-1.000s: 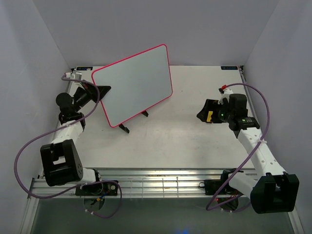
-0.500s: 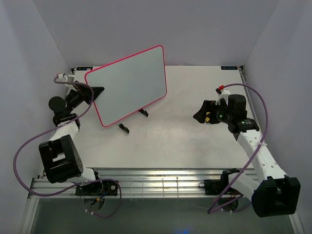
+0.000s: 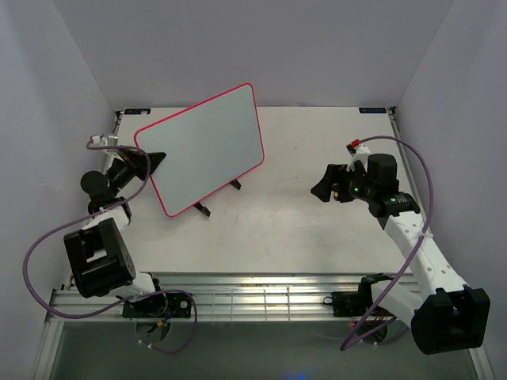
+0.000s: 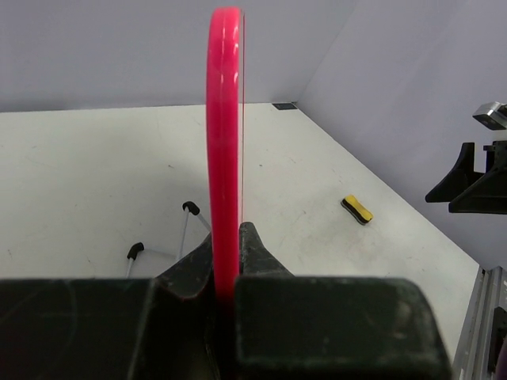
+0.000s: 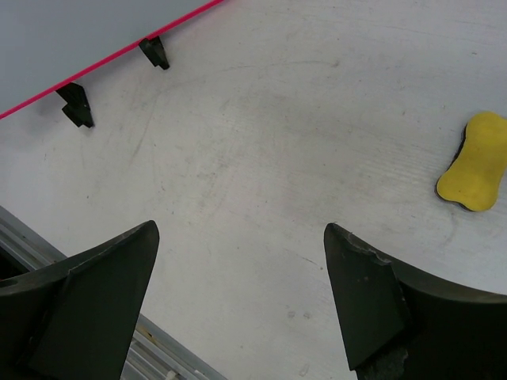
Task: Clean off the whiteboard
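The left gripper (image 4: 226, 237) is clamped on the left edge of the whiteboard (image 3: 202, 150), which sits left of centre on the table (image 3: 301, 229). The right gripper (image 5: 239, 229) hovers with its fingers wide apart and empty, beside the yellow eraser (image 5: 473, 162). The board seems braced; the next move is likely to grasp the eraser.

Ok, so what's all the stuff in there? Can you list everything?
whiteboard: one, white with a pink-red frame, back left of the table, clamped at its left edge
clip feet: two, black, below the whiteboard's lower edge
eraser: one, yellow with a dark underside, lying on the table at the right, apart from the whiteboard
table: one, white, under everything
left gripper: one, black, shut on the whiteboard's edge
right gripper: one, black, open, holding nothing, above the table near the eraser
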Available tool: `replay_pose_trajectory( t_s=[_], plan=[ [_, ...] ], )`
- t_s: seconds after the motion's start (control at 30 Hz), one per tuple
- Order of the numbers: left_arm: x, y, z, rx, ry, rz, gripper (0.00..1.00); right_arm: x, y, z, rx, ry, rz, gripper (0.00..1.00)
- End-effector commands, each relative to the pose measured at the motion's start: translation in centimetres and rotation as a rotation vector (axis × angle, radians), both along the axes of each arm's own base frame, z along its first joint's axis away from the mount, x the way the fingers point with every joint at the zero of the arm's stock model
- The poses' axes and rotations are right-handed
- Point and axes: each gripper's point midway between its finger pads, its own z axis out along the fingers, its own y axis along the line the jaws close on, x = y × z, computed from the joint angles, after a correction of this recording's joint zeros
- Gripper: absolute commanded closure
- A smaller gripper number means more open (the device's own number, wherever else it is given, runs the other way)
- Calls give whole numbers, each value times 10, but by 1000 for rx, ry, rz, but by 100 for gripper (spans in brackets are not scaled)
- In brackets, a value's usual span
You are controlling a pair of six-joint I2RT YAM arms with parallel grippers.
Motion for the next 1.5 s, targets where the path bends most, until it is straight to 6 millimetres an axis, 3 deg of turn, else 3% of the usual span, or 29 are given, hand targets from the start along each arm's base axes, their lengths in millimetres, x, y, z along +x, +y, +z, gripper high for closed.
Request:
replay_pose_trajectory(
  t_s=[0.0, 0.5, 1.03, 1.47],
  plan=[
    [-2, 11, 38, 2, -164, 84, 100, 2, 6, 9, 14, -53, 28, 10],
    [-5, 30, 10, 6, -114, 139, 100, -1, 12, 5, 21, -48, 59, 10],
    [-9, 70, -26, 129, -220, 422, 100, -6, 21, 4, 24, -49, 93, 10],
    [-14, 64, -47, 346, -332, 334, 100, -8, 25, 7, 29, -63, 112, 10]
  ],
)
